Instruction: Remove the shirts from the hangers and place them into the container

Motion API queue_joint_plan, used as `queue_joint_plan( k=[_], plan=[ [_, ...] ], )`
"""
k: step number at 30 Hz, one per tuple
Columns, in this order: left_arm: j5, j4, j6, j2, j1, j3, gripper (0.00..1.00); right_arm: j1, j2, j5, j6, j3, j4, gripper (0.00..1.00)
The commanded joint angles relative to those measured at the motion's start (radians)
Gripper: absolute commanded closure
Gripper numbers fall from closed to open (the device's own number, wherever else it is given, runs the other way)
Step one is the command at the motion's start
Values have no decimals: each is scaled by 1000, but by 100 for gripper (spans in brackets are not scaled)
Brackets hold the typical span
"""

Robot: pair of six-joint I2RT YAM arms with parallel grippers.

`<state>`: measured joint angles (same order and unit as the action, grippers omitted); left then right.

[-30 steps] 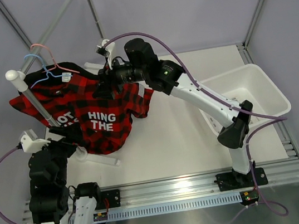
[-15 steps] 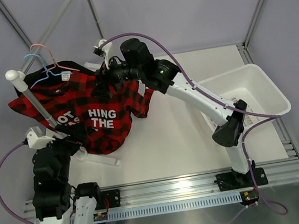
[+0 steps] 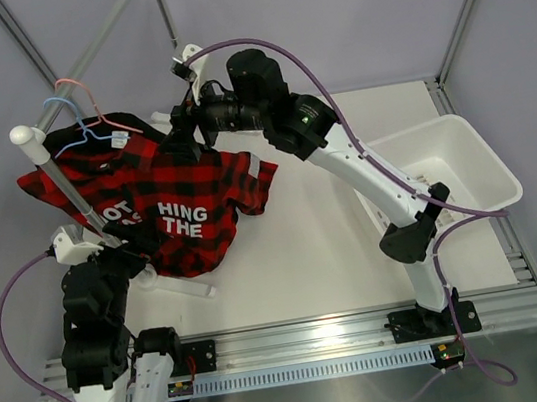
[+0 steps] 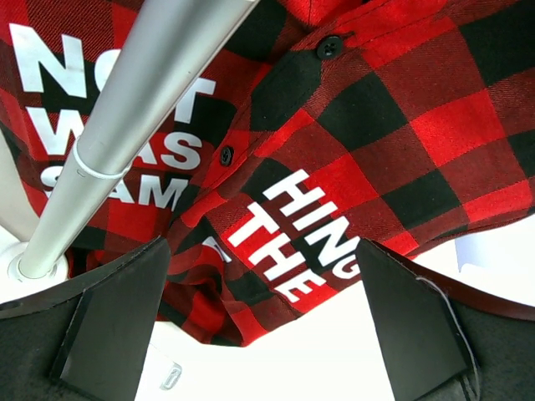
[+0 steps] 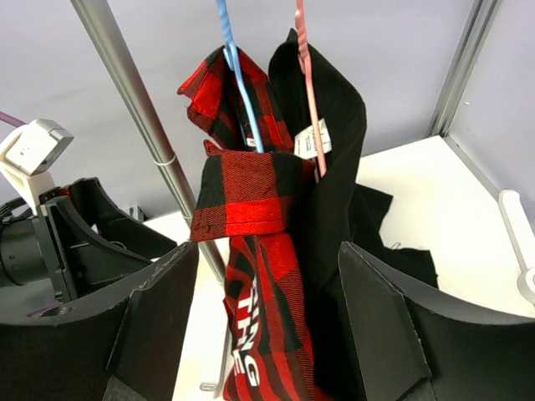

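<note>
The red-and-black plaid shirt (image 3: 182,199) hangs on the light blue hanger (image 5: 238,83) from the rack. Its lettered front fills the left wrist view (image 4: 334,142). Behind it, the black shirt (image 5: 334,184) with a white neck label hangs on the pink hanger (image 5: 308,75). My right gripper (image 5: 267,334) is open at the shirts' shoulder end (image 3: 181,125), and both shirts hang in line with its gap. My left gripper (image 4: 259,334) is open low by the plaid hem (image 3: 125,245), holding nothing. The white container (image 3: 474,155) stands at the right.
The rack's grey pole (image 3: 62,186) slants from its knob down to a foot near my left arm and crosses the left wrist view (image 4: 142,109). Frame posts (image 3: 467,4) rise at the table's back corners. Bare white tabletop (image 3: 306,246) lies between the shirts and the container.
My right gripper has lifted up and back from the plaid shoulder while its jaws widened. The left arm shifted slightly. The plaid shirt still hangs on the rack.
</note>
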<state>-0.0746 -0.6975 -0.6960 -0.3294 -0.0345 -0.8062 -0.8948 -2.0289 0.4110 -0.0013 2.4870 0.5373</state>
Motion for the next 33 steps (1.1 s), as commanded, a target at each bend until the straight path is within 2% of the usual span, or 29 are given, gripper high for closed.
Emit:
queue_joint_plan(
  k=[1,4,8,12,19,25,29,30,32,33],
  plan=[
    [38,46,26,-3,-4,4,1,25,-5,-3,-6,47,-2,23],
    [35,41,26,0,-2,7,1,33,-27,15,-5,41,3,25],
    [35,43,27,0,-4,7,1,31,-47,55,40,33,-3,31],
    [38,43,27,-2,-2,9,1,28,-39,75,41,-17,-33,32],
    [38,44,30,-7,-4,7,1,11,-50,97,43,-45,-30,38],
    [42,52,26,-7,-4,18,1,-21,-77,115,30,-51,-16,47],
    [44,49,30,-20,-2,-4,1,-36,-106,112,18,-34,-7,64],
    [44,49,30,-25,-4,-13,1,-36,-109,107,18,-24,6,79],
    [64,64,44,-33,-2,-27,1,-36,-117,86,11,19,24,96],
    [68,66,44,-34,-2,-31,1,-36,-116,80,9,35,27,100]
  ],
)
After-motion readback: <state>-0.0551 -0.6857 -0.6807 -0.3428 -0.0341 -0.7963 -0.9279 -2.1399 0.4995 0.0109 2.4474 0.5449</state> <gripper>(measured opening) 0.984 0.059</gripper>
